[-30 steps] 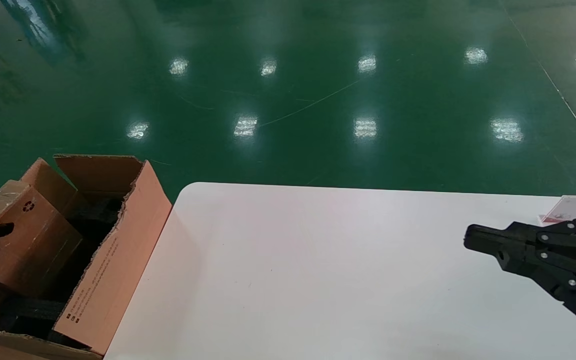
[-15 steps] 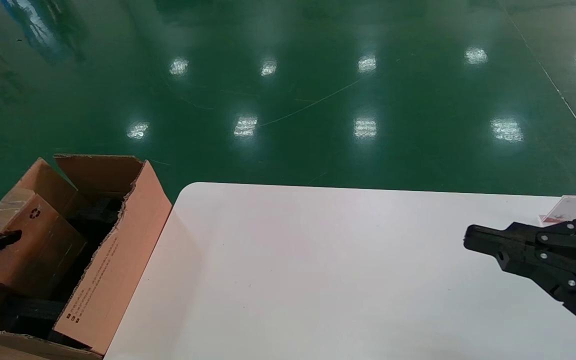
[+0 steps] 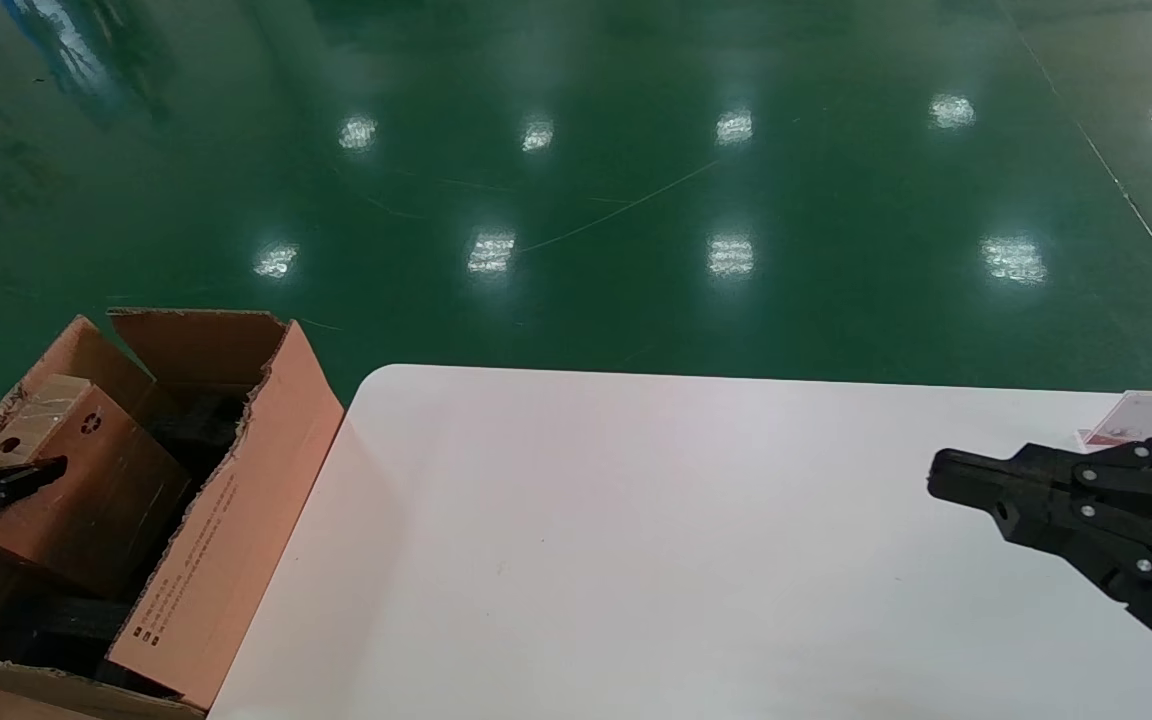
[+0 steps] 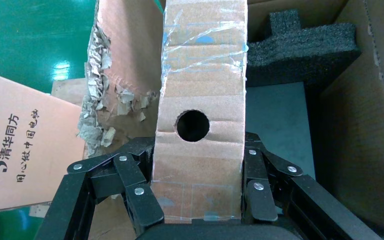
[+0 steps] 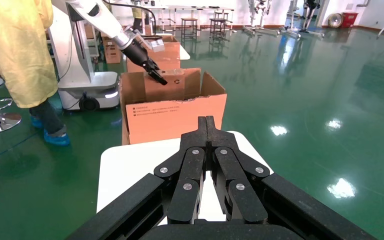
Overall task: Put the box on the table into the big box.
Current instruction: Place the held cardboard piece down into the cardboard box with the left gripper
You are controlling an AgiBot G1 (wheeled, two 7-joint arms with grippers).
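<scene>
Cardboard box between left pincer fingers

Wide glossy white tabletop with rounded corners, standing on a glossy green floor that reflects ceiling lights. A small white card with red and black print lies at the tabletop's far right edge. The large brown corrugated carton with torn flaps stands just beside the tabletop's left edge.

Glossy green floor with ceiling-light reflections. White card with red print at desk's far right edge. Person in yellow coat and blue shoe covers. Metal stools far off.
</scene>
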